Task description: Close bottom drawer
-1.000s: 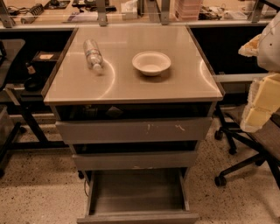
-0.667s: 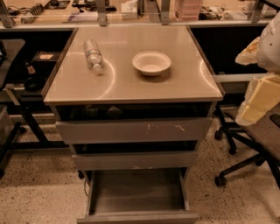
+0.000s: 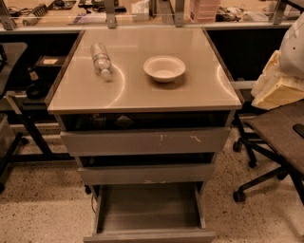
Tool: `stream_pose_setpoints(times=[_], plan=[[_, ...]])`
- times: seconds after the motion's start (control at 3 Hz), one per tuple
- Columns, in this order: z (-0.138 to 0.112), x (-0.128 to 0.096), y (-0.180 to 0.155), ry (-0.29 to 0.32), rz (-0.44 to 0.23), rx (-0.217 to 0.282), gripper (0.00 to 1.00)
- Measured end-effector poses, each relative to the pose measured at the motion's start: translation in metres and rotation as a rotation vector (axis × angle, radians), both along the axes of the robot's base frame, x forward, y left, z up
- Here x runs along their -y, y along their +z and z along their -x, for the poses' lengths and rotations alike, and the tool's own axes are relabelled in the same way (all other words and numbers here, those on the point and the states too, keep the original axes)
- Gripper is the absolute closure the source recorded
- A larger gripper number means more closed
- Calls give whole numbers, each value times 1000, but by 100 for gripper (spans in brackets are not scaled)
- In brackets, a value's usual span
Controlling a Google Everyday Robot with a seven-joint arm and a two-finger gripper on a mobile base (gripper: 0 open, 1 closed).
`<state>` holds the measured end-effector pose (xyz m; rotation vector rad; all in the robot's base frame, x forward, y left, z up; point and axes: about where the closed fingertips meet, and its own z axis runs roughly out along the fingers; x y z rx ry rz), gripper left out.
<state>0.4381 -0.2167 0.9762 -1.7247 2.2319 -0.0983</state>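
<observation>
The bottom drawer (image 3: 149, 236) is the lowest of three grey drawers in the metal cabinet. It is pulled far out toward me, and its flat grey tray (image 3: 149, 209) is bare. The middle drawer front (image 3: 147, 173) and the scratched top drawer front (image 3: 145, 141) stand slightly out above it. My gripper (image 3: 278, 83) is the cream-white shape at the right edge. It is higher than the cabinet top, apart from the cabinet and far above the bottom drawer.
A white bowl (image 3: 164, 68) and a lying plastic bottle (image 3: 100, 59) are on the cabinet top (image 3: 142, 90). An office chair (image 3: 278, 137) stands close on the right, under my arm. A dark table frame (image 3: 28, 123) is on the left, and a cluttered bench (image 3: 142, 9) is behind.
My arm's cream-white part at the right edge has partly closed. The drawers, bowl and bottle have not moved.
</observation>
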Motion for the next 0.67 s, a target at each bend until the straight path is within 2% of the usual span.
stream_pose_setpoints(times=[0.33, 0.67], plan=[[0, 0, 0, 0, 0, 0, 88], [3, -1, -6, -19, -16, -2, 100]])
